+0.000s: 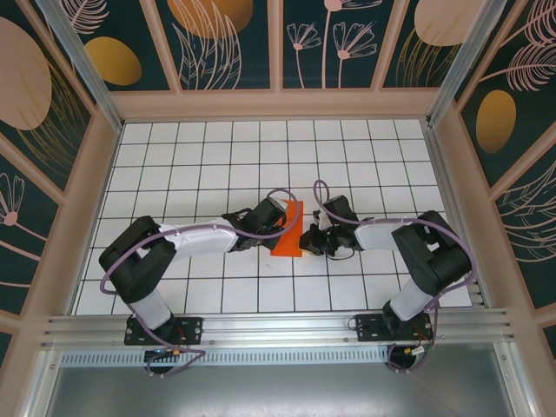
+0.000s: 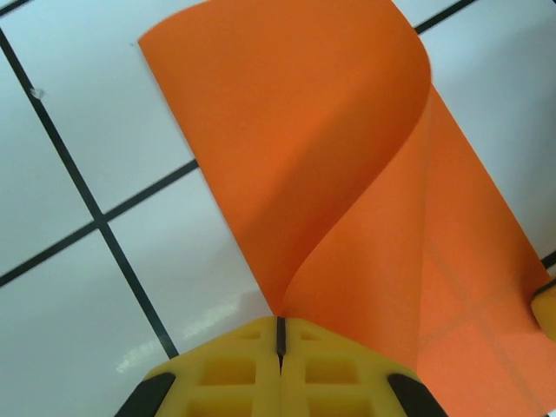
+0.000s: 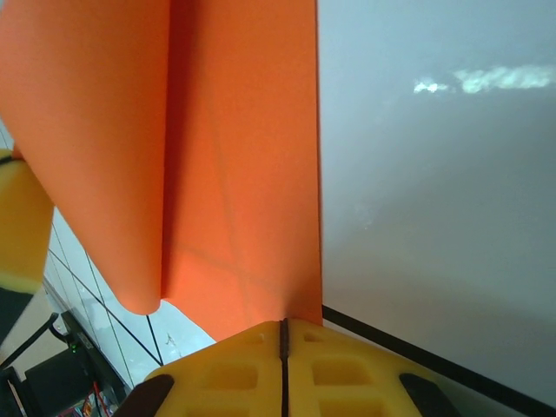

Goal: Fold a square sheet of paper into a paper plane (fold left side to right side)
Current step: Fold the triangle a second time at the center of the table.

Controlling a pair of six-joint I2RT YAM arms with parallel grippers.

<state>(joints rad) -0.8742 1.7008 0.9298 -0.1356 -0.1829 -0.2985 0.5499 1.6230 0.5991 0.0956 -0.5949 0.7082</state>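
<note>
**Item 1. My left arm**: runs from its base at 7 o'clock of the table towards the middle, its white link low over the gridded tiles.

**Item 2. My left gripper**: at 9 o'clock of the paper. On the left wrist camera its yellow fingers are pressed together, leaving only a thin dark seam. The paper's lifted edge runs down into that seam, so the fingers are clamped on it.

**Item 3. Sheet of paper**: bright orange, plain, near the table's centre and between my two grippers.
- From above it reads as a narrow upright strip, with a lighter flap towards 3 o'clock.
- On the left wrist camera one layer lies flat on the tiles, and the grid lines show faintly through it.
- The other layer rises from my fingers, arches over towards 1 o'clock and is not pressed down.
- On the right wrist camera the sheet fills the left half. A curled layer hangs at 9 o'clock, and a flat layer has a straight edge running to 12 o'clock.

**Item 4. My right gripper**: at 4 o'clock of the paper, touching it. Its yellow fingers are closed together, with the near corner of the flat layer nipped at the seam.

**Item 5. My right arm**: comes in from its base at 5 o'clock of the table.
</note>
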